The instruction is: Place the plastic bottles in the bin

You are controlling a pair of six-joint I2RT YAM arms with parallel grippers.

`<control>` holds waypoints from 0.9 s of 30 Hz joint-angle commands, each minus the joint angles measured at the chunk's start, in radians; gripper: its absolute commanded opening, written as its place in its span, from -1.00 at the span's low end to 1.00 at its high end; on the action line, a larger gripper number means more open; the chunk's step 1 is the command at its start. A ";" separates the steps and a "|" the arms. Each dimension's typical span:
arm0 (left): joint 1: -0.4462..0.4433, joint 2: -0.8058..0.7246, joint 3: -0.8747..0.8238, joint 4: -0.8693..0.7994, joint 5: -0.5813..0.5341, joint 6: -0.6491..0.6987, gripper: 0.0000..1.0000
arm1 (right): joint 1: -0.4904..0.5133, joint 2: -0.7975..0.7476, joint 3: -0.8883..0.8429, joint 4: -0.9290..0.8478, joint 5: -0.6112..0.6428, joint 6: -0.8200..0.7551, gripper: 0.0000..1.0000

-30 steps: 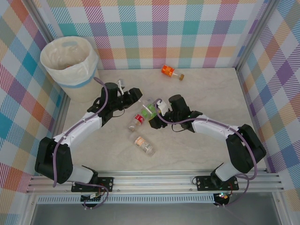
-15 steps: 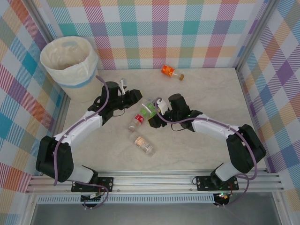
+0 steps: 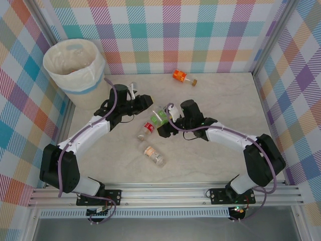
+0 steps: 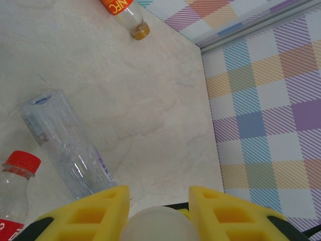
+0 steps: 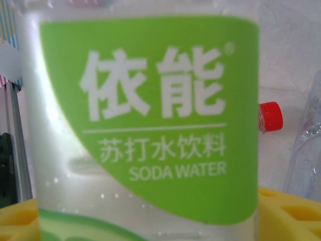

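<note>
Left hand (image 4: 159, 198) clamped on whitish cap (image 4: 159, 227); green-label bottle (image 5: 150, 125) framed by right hand (image 5: 150, 221), grip unclear; bin (image 3: 80, 80) placed at 10 o'clock

Green-labelled bottle (image 5: 145, 125) marked SODA WATER, close up, yellow fingers (image 5: 286, 211) flanking its base, red cap (image 5: 271, 116) and clear bottle (image 5: 307, 150) to its right

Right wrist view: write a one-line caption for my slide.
Close-up of a green-labelled soda water bottle between the yellow fingers, with a red-capped bottle behind it at right.
</note>
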 commanded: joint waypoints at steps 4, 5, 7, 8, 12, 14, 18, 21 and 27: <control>-0.009 -0.026 0.029 -0.001 -0.031 0.011 -1.00 | 0.004 -0.113 -0.007 0.000 0.042 0.014 0.96; -0.009 -0.033 0.029 0.002 -0.035 0.019 -1.00 | 0.005 -0.130 -0.009 -0.007 0.061 0.021 1.00; -0.007 -0.048 0.021 0.013 -0.048 0.031 -1.00 | 0.005 -0.163 -0.009 -0.019 0.107 0.038 0.99; -0.007 -0.056 0.013 0.026 -0.054 0.037 -1.00 | 0.005 -0.179 -0.012 -0.023 0.140 0.045 1.00; -0.004 -0.092 -0.014 0.064 -0.098 0.054 -1.00 | 0.004 -0.231 -0.031 -0.016 0.312 0.078 0.99; 0.000 -0.114 -0.020 0.069 -0.129 0.068 -1.00 | 0.005 -0.245 -0.025 -0.035 0.424 0.116 0.99; 0.005 -0.156 -0.024 0.068 -0.208 0.104 -1.00 | 0.004 -0.261 -0.028 -0.045 0.565 0.179 0.99; 0.007 -0.180 -0.006 0.061 -0.254 0.135 -1.00 | 0.005 -0.269 -0.049 -0.017 0.639 0.202 0.99; 0.006 -0.214 0.047 0.051 -0.319 0.239 -1.00 | 0.004 -0.255 -0.065 0.022 0.759 0.201 0.99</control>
